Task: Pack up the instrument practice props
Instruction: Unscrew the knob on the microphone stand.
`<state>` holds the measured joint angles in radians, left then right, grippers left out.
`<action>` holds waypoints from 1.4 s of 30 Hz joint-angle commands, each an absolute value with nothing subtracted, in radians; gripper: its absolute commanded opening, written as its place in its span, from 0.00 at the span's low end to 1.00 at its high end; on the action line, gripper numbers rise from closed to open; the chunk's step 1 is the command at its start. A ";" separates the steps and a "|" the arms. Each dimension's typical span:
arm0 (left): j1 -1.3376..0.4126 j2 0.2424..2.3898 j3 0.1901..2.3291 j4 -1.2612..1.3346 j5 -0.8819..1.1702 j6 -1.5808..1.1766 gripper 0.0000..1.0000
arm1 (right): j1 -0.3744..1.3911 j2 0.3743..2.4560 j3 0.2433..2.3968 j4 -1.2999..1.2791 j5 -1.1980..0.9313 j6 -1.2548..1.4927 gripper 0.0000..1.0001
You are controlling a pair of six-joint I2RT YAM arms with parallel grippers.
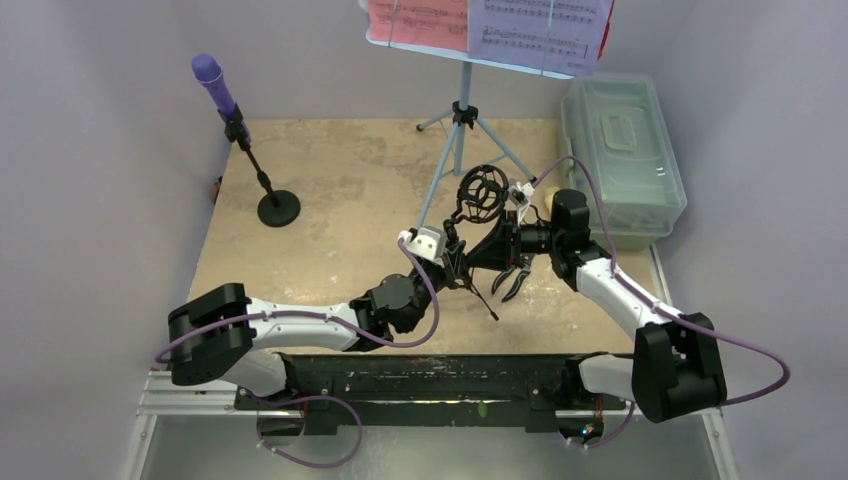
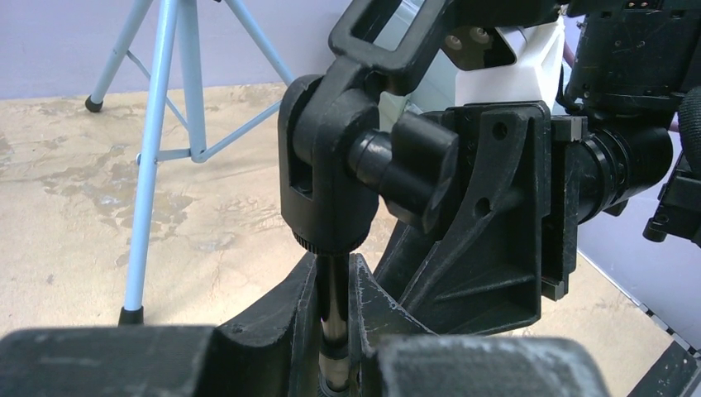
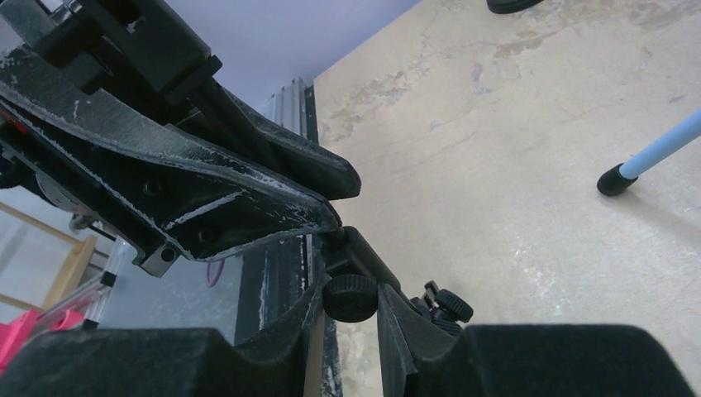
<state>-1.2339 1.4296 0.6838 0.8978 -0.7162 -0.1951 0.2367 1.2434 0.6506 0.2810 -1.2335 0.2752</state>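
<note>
Being pinched at its shaft by the left claw (image 2: 334, 331), the black mic tripod (image 2: 364, 165) is kept mid-surface (image 1: 340, 210), its knob clamped by the right claw (image 3: 351, 327), light-blue music stand (image 1: 462, 90) just behind.

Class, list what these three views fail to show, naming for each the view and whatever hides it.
Top external: the sheet-music pages, cut off by the upper edge.
Top external: what the plastic box holds, clouded by its translucent lid.
Left wrist: the lower pole of the black mic tripod, sunk inside the left tool.
Right wrist: the back of the knob the right tool grips, hidden by its front.
</note>
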 commanded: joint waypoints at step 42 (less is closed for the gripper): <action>-1.193 1.345 0.799 0.574 -0.682 -0.610 0.00 | 0.240 1.159 0.800 -0.776 -1.208 -1.383 0.64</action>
